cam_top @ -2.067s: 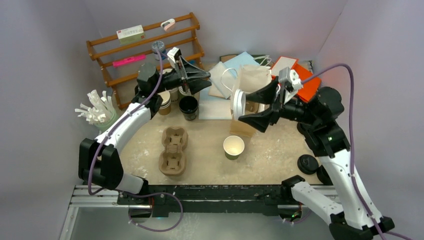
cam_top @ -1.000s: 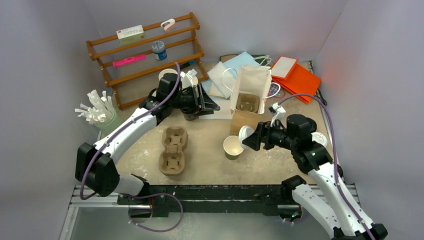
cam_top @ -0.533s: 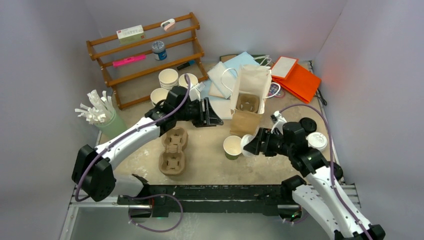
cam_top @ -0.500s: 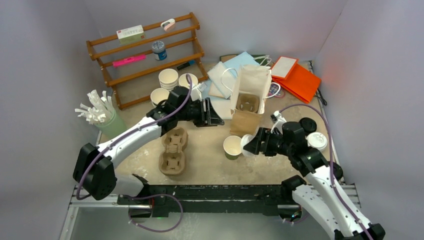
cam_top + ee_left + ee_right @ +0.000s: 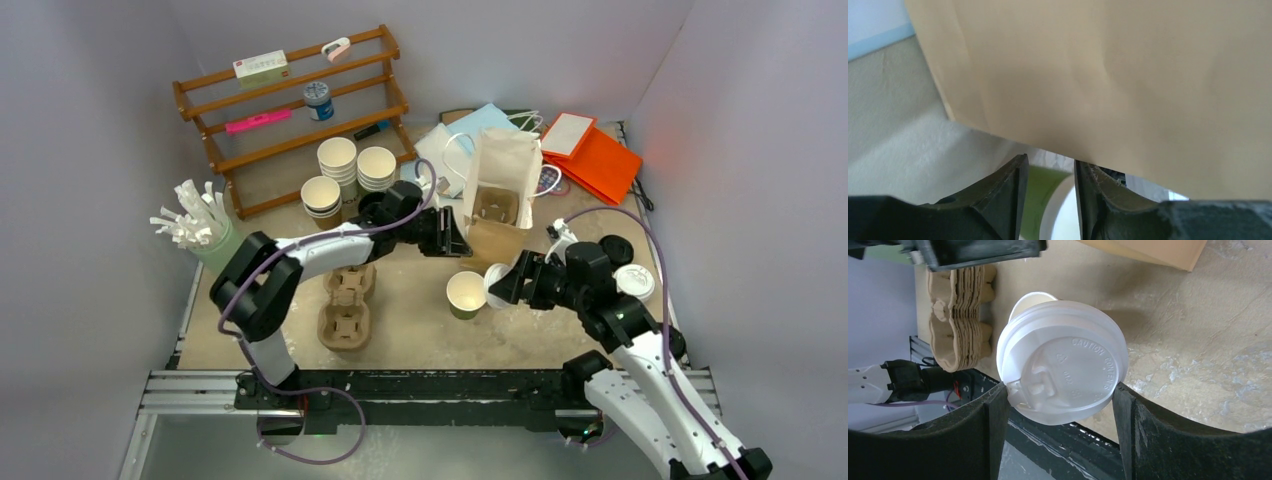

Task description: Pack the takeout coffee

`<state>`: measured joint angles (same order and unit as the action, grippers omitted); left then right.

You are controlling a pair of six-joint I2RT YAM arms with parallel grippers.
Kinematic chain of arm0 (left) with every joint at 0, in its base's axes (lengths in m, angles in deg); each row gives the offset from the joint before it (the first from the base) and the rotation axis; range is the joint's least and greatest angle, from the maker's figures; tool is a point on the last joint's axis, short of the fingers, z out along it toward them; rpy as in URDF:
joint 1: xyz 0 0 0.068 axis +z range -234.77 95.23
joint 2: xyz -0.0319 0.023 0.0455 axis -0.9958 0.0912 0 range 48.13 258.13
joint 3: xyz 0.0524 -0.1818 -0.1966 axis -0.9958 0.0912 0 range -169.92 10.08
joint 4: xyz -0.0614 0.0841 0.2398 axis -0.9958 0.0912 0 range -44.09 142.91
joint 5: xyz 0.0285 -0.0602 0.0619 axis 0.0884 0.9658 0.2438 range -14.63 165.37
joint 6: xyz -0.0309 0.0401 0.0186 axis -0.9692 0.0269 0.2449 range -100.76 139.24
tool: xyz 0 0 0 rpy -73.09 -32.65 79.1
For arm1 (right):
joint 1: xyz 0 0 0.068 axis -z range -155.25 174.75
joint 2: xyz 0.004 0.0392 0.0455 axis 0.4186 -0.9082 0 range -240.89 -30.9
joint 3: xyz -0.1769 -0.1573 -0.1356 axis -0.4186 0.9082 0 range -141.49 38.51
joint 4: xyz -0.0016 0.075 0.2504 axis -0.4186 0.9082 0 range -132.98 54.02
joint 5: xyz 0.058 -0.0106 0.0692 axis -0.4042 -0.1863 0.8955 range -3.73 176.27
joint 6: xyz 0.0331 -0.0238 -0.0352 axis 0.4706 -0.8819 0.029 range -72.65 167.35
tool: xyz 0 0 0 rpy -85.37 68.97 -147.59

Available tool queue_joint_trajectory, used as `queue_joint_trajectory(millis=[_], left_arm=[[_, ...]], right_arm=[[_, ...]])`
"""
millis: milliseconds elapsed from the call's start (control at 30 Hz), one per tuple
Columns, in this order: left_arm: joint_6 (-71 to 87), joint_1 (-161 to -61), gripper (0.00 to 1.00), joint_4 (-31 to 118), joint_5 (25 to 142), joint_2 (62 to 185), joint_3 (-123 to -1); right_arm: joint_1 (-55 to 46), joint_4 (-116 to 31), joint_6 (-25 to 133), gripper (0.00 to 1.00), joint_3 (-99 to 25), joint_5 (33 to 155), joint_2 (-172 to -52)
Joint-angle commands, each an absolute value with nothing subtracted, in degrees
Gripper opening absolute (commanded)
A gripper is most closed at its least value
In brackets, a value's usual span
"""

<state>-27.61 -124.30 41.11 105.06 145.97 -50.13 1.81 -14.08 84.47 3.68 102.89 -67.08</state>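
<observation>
Right wrist: lid [image 5: 1063, 367] just beside cup [image 5: 1027, 301]

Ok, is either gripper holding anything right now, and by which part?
The right gripper holds the white lid by opposite sides of its rim. The left gripper holds nothing.

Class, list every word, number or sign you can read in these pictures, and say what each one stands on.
"CAUTION CONTEN...": embossed round the lid; the rest of the ring is unclear.
Small marks at the lid's middle: too faint to read.
Label on the white box: too small to read.
Label on the blue jar: too small to read.
</observation>
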Motion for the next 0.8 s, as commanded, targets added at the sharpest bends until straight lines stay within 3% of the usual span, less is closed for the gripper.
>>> queue_joint_trajectory(millis=[0, 333, 467, 600, 767], left_arm=[[-26.8, -126.2, 0.39, 32.3, 106.6, 152.2, -57.0], [-29.6, -130.9, 0.33, 28.9, 109.5, 167.0, -73.2], [-30.7, -132.2, 0.41, 27.4, 112.2, 171.0, -76.5], [-25.0, -132.1, 0.5, 28.5, 107.4, 164.2, -71.3], [-16.8, -130.8, 0.52, 43.3, 104.5, 154.9, -69.0]], right_arm=[[1.5, -11.4, 85.1, 0.67, 0.3, 100.6, -65.4], [1.5, -5.4, 85.4, 0.66, -2.1, 95.4, -62.6], [1.5, -4.4, 84.6, 0.66, -3.2, 94.5, -62.4], [1.5, -4.2, 84.1, 0.66, -3.5, 95.1, -64.1], [1.4, -4.7, 84.5, 0.66, -4.0, 96.6, -65.8]])
